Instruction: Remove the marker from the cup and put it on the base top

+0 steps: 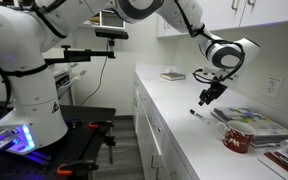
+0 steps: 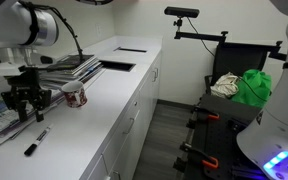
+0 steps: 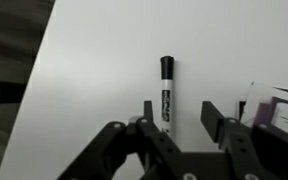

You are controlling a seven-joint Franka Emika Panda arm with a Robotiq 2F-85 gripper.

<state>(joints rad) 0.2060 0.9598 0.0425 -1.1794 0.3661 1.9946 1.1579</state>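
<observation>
The marker [image 3: 166,95], a slim white cylinder with a black cap and dark lettering along its barrel, lies flat on the smooth white worktop [image 3: 94,70], with nothing gripping it. The black, blocky jaws hang spread apart just above it, holding nothing. In both exterior views the cup [image 1: 238,139], a small rounded dark red mug, stands upright near the marker without touching it, beside what looks like a stack of glossy magazines [image 1: 256,121].
</observation>
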